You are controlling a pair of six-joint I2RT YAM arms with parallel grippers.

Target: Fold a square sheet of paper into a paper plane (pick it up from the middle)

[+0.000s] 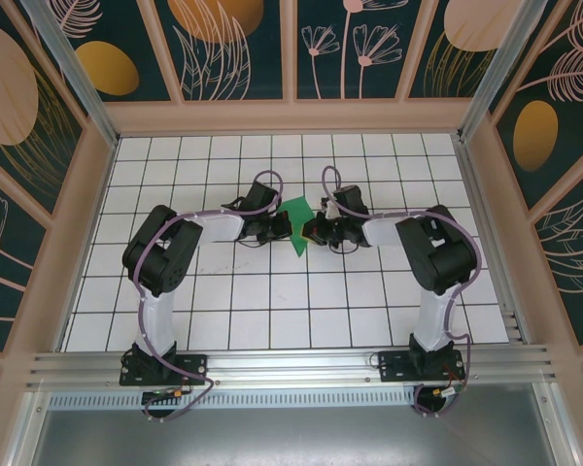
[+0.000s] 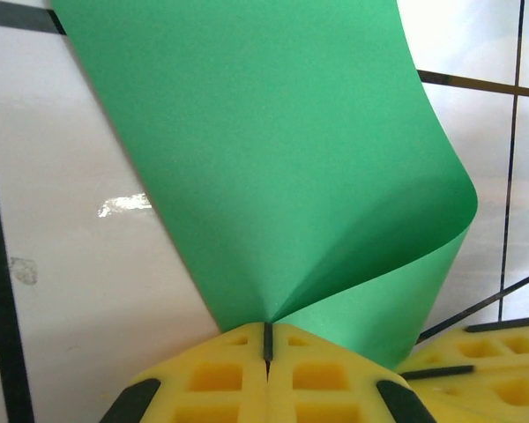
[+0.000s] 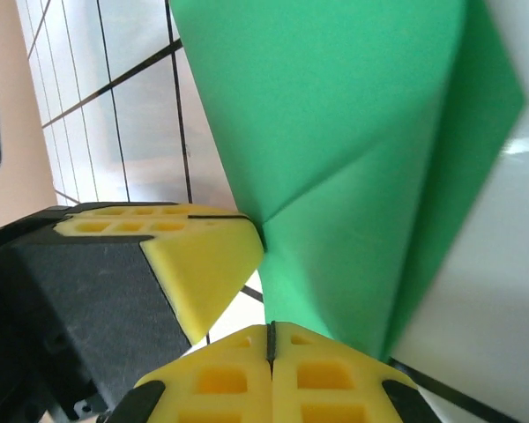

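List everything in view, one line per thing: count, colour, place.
bright green sheet of paper: one, green, curled, pinched by the left gripper at the table's middle
white grid-tiled table: one, white with black lines, under the arms
floral wall panels: several, dark teal with orange and pink, around the far and side edges
aluminium rail: one, silver, near edge
black-and-white robot arms: two, bent inward
left gripper: one, yellow fingers, shut on the paper
right gripper: one, yellow fingers, shut, empty, beside the paper
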